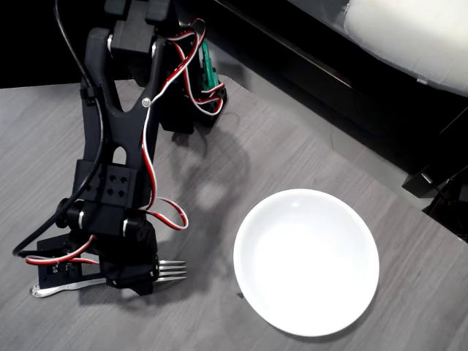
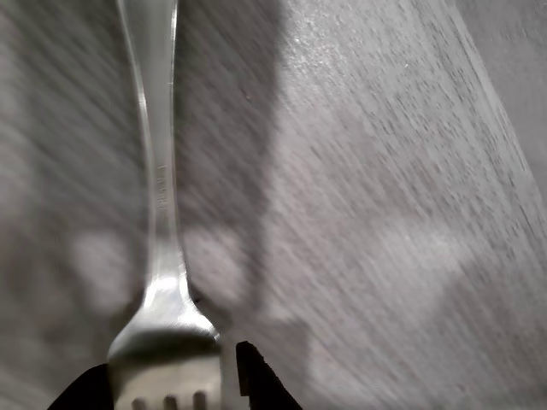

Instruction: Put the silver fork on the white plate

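Note:
The silver fork (image 1: 172,270) lies flat on the grey wood table at the lower left, tines pointing right toward the white plate (image 1: 306,262), its handle end sticking out to the left under the arm. My black gripper (image 1: 137,281) is down over the fork's neck. In the wrist view the fork (image 2: 162,213) runs up the picture, and my gripper (image 2: 167,383) straddles its head. The left fingertip (image 2: 81,391) is against the head; the right fingertip (image 2: 256,384) stands a small gap off it. The gripper looks open around the fork. The plate holds nothing.
The arm's base with red and white wires and a green board (image 1: 208,69) stands at the top left. The table's far edge runs diagonally at the upper right, with dark furniture and a white cushion (image 1: 409,33) beyond it. Bare table lies between fork and plate.

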You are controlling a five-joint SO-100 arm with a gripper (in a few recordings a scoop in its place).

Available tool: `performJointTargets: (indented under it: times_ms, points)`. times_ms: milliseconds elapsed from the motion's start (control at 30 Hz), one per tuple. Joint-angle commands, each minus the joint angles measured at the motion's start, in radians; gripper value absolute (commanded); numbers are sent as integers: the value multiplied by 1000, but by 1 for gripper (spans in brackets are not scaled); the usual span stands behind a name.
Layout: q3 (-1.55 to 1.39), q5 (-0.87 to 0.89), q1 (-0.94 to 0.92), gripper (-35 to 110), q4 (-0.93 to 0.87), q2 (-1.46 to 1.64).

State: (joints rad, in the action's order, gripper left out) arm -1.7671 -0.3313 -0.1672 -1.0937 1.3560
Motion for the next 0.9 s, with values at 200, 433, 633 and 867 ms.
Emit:
performJointTargets:
  times_ms: [200,433,633,867]
  points:
    - [57,-6,-2,13,17,-8]
    - [58,-6,-3,5,18,-9]
    - [58,-8,-8,5,21,-9]
    - [58,-8,-2,4,-20,64]
